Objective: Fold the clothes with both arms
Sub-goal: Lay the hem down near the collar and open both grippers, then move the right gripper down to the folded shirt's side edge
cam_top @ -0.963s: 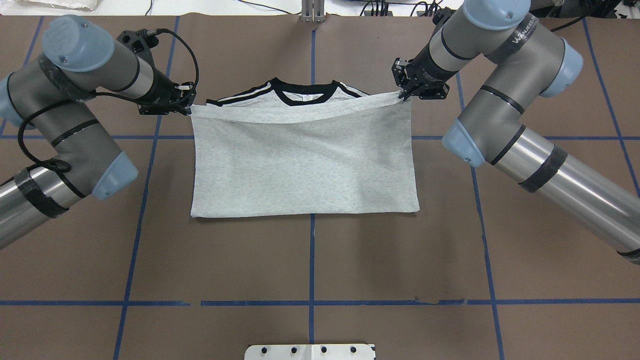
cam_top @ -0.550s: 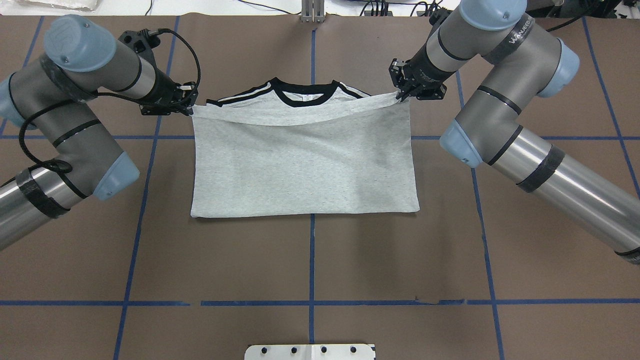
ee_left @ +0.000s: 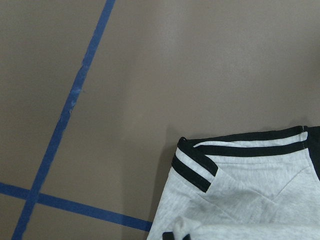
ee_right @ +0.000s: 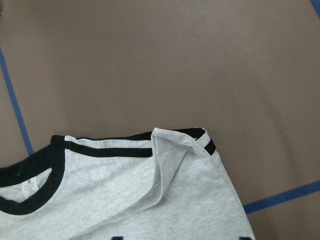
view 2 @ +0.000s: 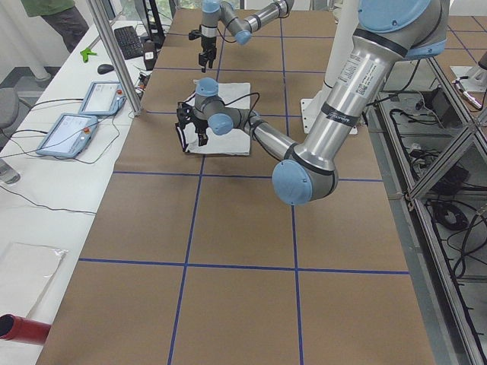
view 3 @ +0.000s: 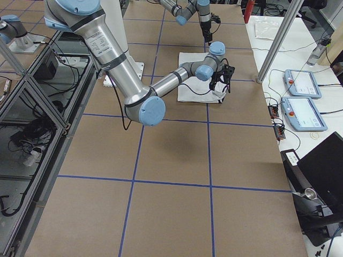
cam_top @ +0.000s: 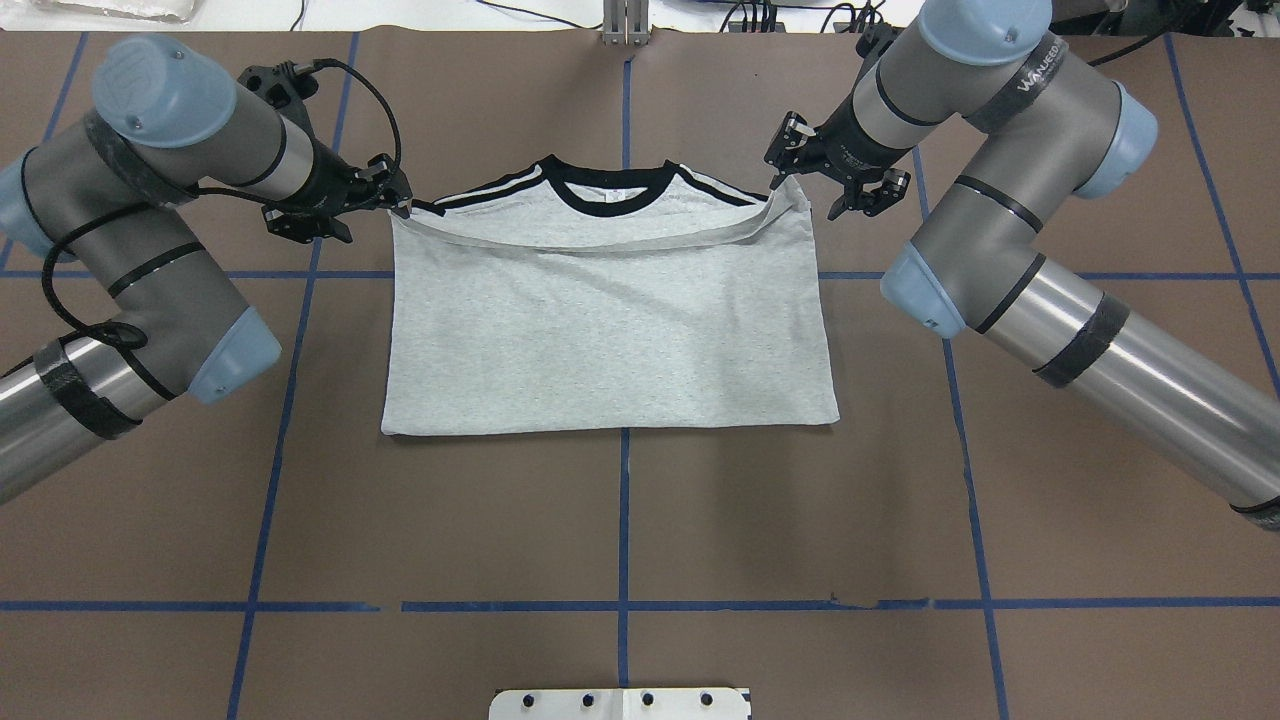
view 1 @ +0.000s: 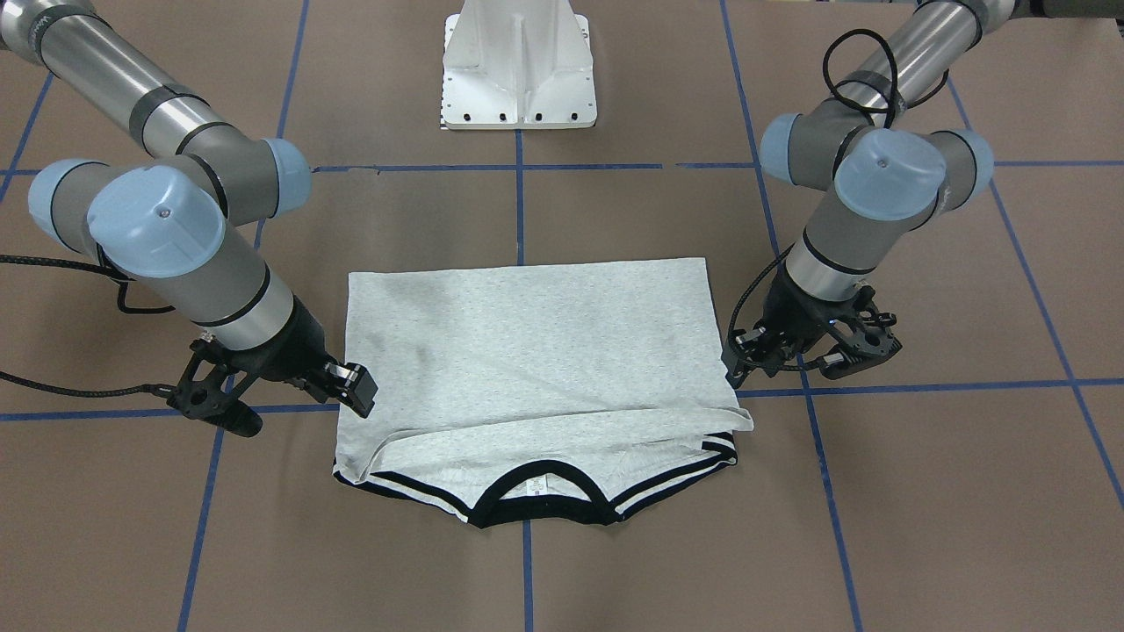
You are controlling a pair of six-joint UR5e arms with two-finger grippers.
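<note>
The grey T-shirt (cam_top: 610, 330) lies on the brown table, its lower half folded up over the body. The hem edge (cam_top: 590, 243) rests just short of the black neck band (cam_top: 608, 190) and the striped shoulders. The cartoon print is hidden. My left gripper (cam_top: 360, 215) is open at the shirt's far left corner. My right gripper (cam_top: 815, 190) is open at the far right corner. In the front view the left gripper (view 1: 795, 369) stands just clear of the cloth, and the right gripper (view 1: 299, 405) has one finger at the corner. The wrist views show the shoulders (ee_left: 200, 167) (ee_right: 175, 145).
The white pedestal (view 1: 520, 66) stands at the robot's side of the table. Blue tape lines (cam_top: 623, 520) cross the brown surface. An aluminium post (cam_top: 622, 20) rises at the far edge. Tablets (view 2: 68, 129) lie on the white bench beyond it.
Both grippers have opened and let go of the hem corners. The hem, held taut and slightly raised before, has dropped onto the shirt. Both grippers have stayed almost in place.
</note>
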